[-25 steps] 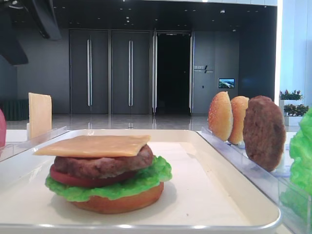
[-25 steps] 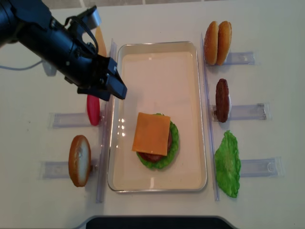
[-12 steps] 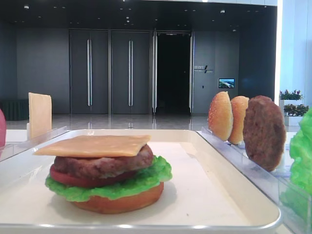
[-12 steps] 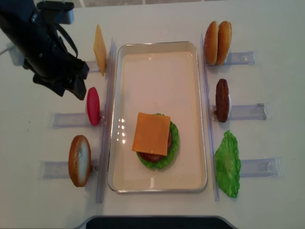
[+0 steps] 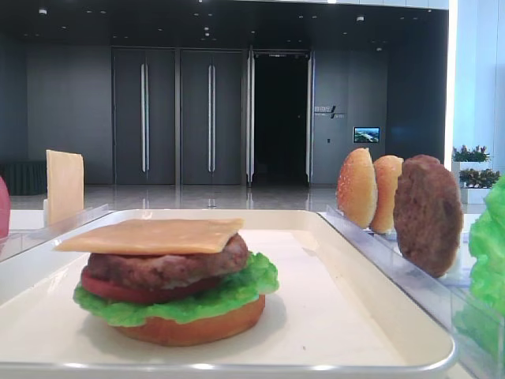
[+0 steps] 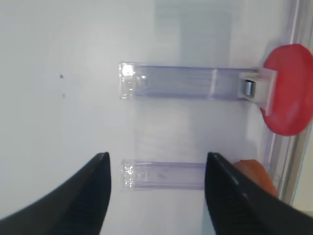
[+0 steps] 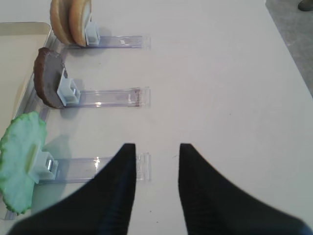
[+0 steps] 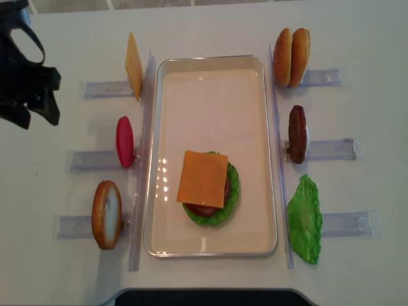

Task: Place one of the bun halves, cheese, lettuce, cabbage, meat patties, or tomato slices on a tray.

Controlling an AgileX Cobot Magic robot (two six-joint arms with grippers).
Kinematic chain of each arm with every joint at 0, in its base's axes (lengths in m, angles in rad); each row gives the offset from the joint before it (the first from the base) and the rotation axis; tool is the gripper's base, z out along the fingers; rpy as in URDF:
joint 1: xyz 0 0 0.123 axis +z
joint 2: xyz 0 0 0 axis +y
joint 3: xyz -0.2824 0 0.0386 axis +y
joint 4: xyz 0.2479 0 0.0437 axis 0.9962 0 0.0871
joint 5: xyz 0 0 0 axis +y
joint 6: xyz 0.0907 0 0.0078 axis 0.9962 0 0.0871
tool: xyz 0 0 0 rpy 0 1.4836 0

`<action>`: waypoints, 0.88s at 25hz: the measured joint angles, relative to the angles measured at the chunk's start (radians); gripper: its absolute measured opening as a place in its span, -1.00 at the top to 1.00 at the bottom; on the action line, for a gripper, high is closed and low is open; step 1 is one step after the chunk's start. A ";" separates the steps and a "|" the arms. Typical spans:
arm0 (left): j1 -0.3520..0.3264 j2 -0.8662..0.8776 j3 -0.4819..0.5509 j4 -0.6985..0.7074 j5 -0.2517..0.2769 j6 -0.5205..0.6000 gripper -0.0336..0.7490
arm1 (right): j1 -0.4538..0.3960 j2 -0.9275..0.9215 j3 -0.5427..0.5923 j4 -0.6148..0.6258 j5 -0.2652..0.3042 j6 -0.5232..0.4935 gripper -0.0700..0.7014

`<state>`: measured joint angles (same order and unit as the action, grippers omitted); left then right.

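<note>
The left claw [image 8: 38, 105], spread and empty, hangs well left of the tray's [image 8: 210, 60] cheese [image 8: 203, 178].

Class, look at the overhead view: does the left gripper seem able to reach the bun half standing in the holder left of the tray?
Probably yes. The left gripper is open and holds nothing, and only bare table and a clear holder track lie between it and the bun half on its side of the tray.

No text can be read; the small wall sign [image 5: 323, 109] beside the dark doorway is perhaps lettering, too blurred.
</note>
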<state>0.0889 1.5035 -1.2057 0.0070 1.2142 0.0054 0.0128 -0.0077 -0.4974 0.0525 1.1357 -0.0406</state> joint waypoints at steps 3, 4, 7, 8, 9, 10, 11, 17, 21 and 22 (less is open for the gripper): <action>0.039 -0.026 0.000 0.004 0.000 0.005 -0.27 | 0.000 0.000 0.000 0.000 0.000 0.000 0.20; 0.042 -0.034 0.000 0.006 0.001 0.006 -0.27 | 0.000 0.000 0.000 0.000 0.000 0.000 0.20; 0.044 -0.070 0.013 -0.007 0.001 0.027 -0.27 | 0.000 0.000 0.000 0.000 0.000 0.000 0.20; 0.044 -0.091 0.030 -0.007 0.001 0.034 -0.26 | 0.000 0.000 0.000 0.000 0.000 0.000 0.20; 0.044 -0.118 0.045 -0.017 0.001 0.040 -0.25 | 0.000 0.000 0.000 0.000 0.000 0.000 0.20; 0.044 -0.146 0.065 -0.028 0.002 0.048 -0.23 | 0.000 0.000 0.000 0.000 0.000 0.000 0.20; 0.044 -0.185 0.084 -0.040 0.002 0.056 -0.20 | 0.000 0.000 0.000 0.000 0.000 0.000 0.20; 0.044 -0.473 0.201 -0.109 0.013 0.115 -0.11 | 0.000 0.000 0.000 0.000 0.000 0.000 0.20; 0.044 -0.682 0.311 -0.117 0.018 0.129 -0.11 | 0.000 0.000 0.000 0.000 0.000 0.000 0.20; 0.044 -0.734 0.345 -0.119 0.018 0.129 -0.11 | 0.000 0.000 0.000 0.000 0.000 0.000 0.20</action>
<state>0.1333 0.7698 -0.8611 -0.1116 1.2324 0.1343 0.0128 -0.0077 -0.4974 0.0525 1.1357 -0.0406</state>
